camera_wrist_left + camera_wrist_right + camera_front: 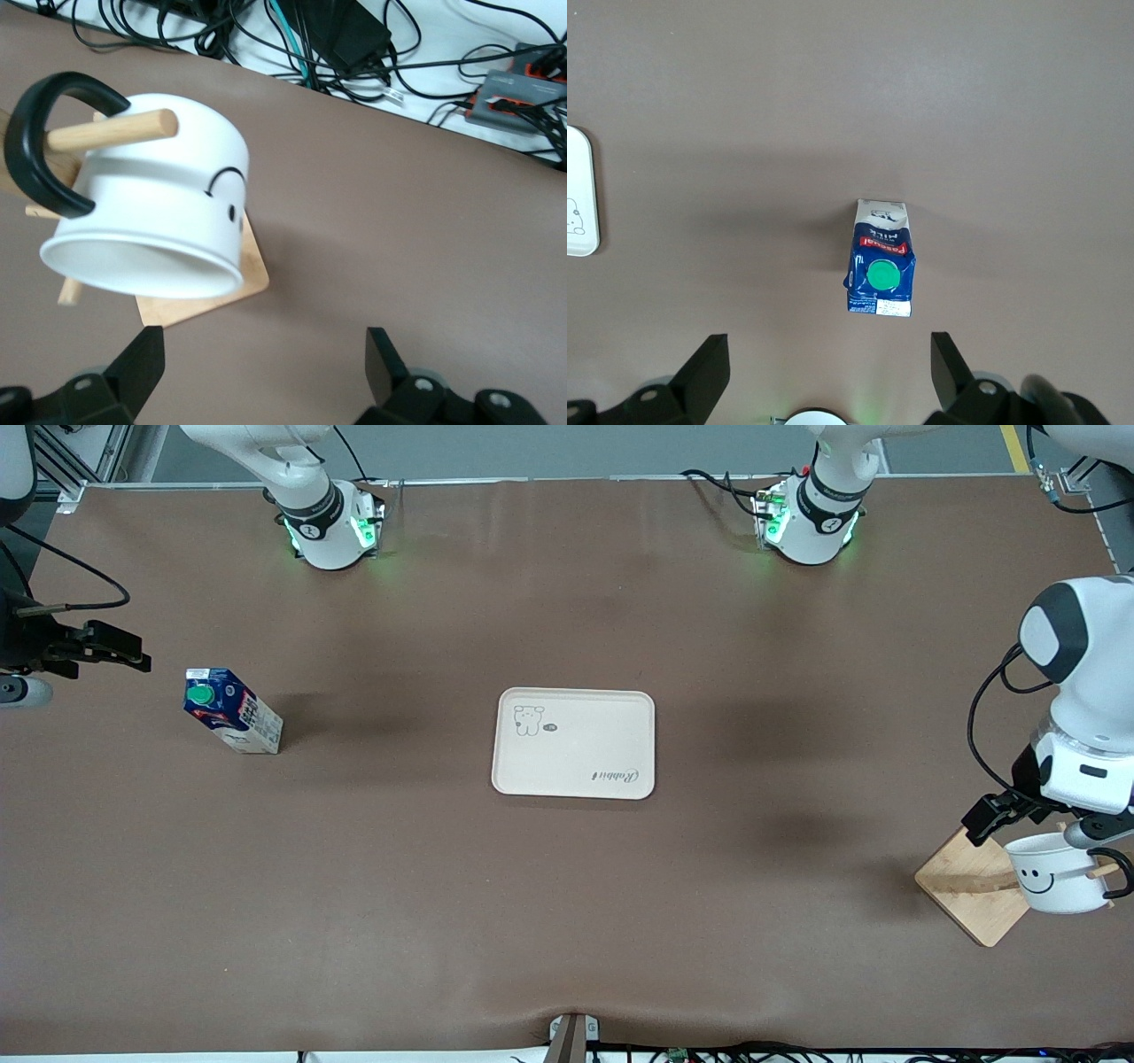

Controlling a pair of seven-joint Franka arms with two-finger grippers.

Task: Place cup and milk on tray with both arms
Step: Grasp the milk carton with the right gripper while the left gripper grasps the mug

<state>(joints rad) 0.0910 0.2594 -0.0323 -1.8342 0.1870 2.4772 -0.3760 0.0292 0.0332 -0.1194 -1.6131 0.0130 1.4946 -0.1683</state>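
Note:
The cream tray (574, 742) lies at the table's middle and shows at the edge of the right wrist view (578, 195). The milk (232, 711) stands upright toward the right arm's end; the right wrist view shows its green cap from above (880, 261). My right gripper (142, 654) is open and empty (830, 359), up in the air beside the milk and apart from it. The cup (1059, 872) hangs by its black handle on a wooden peg (115, 131), tilted, with its smiley face showing (159, 221). My left gripper (1032, 825) is open and empty (266, 354), just above the cup.
The peg belongs to a wooden stand with a square base (966, 890) near the left arm's end of the table, also in the left wrist view (221, 292). Cables and power bricks (354, 35) lie past the table's edge. Brown table (567, 903) surrounds the tray.

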